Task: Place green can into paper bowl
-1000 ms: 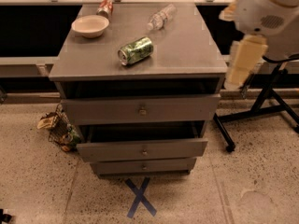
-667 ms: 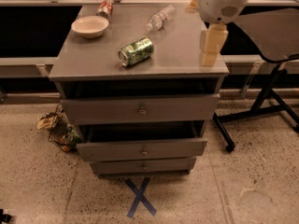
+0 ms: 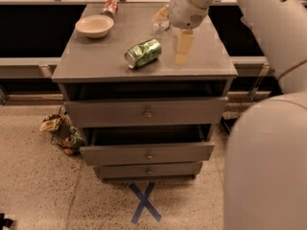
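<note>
The green can (image 3: 142, 53) lies on its side near the middle of the grey cabinet top (image 3: 96, 61), silver end facing front left. The paper bowl (image 3: 94, 26) sits upright at the back left of the top. My gripper (image 3: 183, 48) hangs fingers down over the top, to the right of the can and apart from it, holding nothing that I can see.
A red-and-white can (image 3: 110, 7) stands behind the bowl. A clear plastic bottle (image 3: 160, 18) lies at the back, partly hidden by my wrist. The cabinet's middle drawer (image 3: 146, 152) is pulled out. Litter (image 3: 60, 133) lies on the floor at the left. My arm fills the right side.
My gripper has swung left from beyond the cabinet's right edge to over the top, closer to the green can. The can and bowl have not moved.
</note>
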You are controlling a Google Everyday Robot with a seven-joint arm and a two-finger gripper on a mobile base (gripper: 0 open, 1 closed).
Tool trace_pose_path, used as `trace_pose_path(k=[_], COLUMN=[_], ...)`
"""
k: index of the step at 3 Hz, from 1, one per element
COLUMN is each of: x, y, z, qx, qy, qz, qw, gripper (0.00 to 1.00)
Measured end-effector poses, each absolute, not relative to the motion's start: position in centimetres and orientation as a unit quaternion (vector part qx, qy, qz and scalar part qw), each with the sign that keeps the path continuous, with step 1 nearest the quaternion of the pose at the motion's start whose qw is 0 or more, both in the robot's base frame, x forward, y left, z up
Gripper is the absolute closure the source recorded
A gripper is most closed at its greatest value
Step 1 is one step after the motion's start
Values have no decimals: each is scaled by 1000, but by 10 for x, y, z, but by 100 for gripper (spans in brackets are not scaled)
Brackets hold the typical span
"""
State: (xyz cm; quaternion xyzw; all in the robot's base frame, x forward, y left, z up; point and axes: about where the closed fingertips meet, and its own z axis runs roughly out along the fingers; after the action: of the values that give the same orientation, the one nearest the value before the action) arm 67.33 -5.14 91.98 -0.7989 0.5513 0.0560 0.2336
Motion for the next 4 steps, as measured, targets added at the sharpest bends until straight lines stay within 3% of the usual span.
trace_pose_path(k=[2, 3, 4], x=[713, 730, 755], y=[21, 37, 34], z=[894, 881, 871], qx=[-832, -846, -851], qy=[496, 484, 488], qz=[84, 61, 7], qw=[234, 216, 191], gripper=[0, 0, 25])
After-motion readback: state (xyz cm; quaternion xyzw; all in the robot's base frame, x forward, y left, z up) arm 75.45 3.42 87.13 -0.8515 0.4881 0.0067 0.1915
